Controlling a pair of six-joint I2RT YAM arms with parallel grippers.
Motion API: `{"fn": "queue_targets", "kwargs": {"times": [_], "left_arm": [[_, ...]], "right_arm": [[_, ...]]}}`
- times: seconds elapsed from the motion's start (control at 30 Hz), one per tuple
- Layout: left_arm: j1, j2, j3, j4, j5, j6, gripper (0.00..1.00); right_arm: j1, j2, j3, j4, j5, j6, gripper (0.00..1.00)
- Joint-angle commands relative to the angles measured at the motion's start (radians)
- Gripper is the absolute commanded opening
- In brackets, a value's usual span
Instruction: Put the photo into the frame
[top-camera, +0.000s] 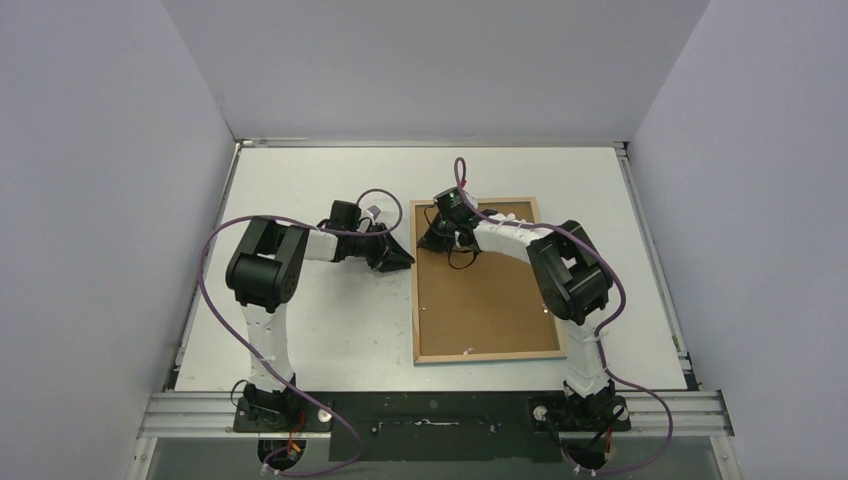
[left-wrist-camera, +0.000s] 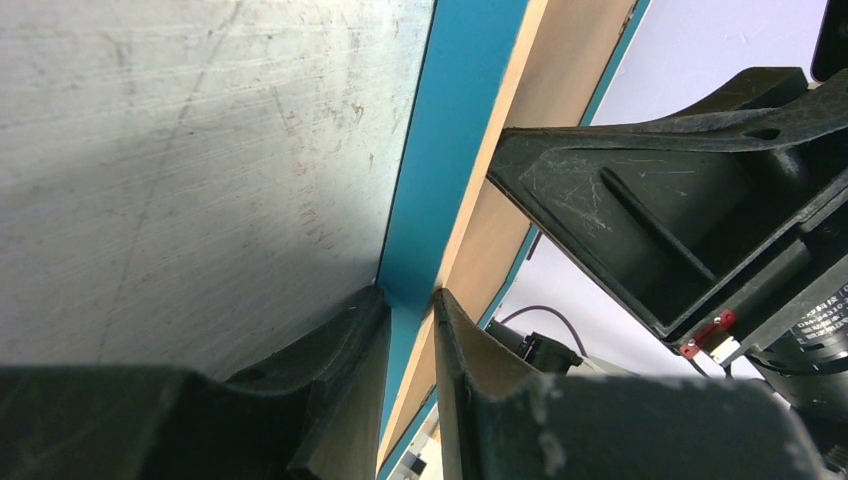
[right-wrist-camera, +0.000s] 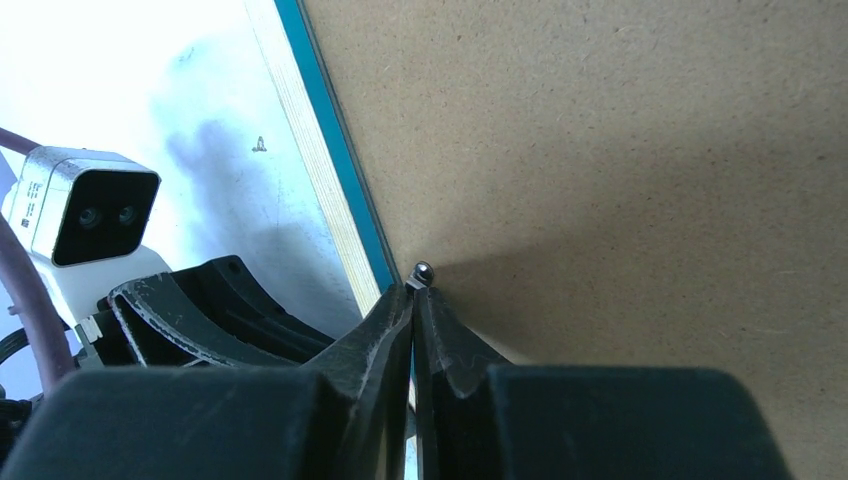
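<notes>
Overhead, we see a white table (top-camera: 330, 330) closed in by pale grey walls (top-camera: 100, 200) on three sides, with an aluminium rail (top-camera: 440, 408) along the near edge where both arm bases are bolted. The frame (top-camera: 487, 355) lies flat right of centre, back side up, its wood-coloured rim around a brown backing board (top-camera: 490, 300). The left gripper (top-camera: 405, 260) reaches in at the frame's left edge near the far corner. The right gripper (top-camera: 432, 238) sits over that same far-left corner of the board, and purple cables (top-camera: 215, 300) loop along both arms. Next, from the left wrist, we look along a scuffed, scratched tabletop running up to a turquoise strip and the pale wood of the frame. The left gripper's fingers stand only narrowly apart with that edge between them, so we take it as clamped on the frame. Last, from the right wrist, the brown board fills most of the view, bordered by the turquoise and wood edge and the bright table beyond. The right gripper's fingertips are pressed together, and a small shiny metal knob (right-wrist-camera: 423, 270) sits right at their tips at the board's edge. Whether they pinch it we cannot tell. A white camera housing (right-wrist-camera: 85, 215) shows at the left.
</notes>
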Motion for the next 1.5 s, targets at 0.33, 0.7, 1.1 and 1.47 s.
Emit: {"fn": "queue_targets", "kwargs": {"times": [0.33,0.7,1.1,1.47], "left_arm": [[0.003,0.048,0.000,-0.060,-0.117,0.049,0.22],[0.003,0.046,0.012,-0.063,-0.091,0.012,0.22],[0.003,0.040,-0.015,-0.054,-0.074,0.020,0.22],[0.004,0.035,-0.024,-0.039,-0.073,0.012,0.22]], "right_arm": [[0.041,0.094,0.214,-0.351,0.200,-0.154,0.00],[0.116,0.210,0.391,-0.534,0.333,-0.275,0.00],[0.150,0.239,0.395,-0.544,0.401,-0.340,0.00],[0.124,0.174,0.245,-0.294,0.242,-0.089,0.02]]}}
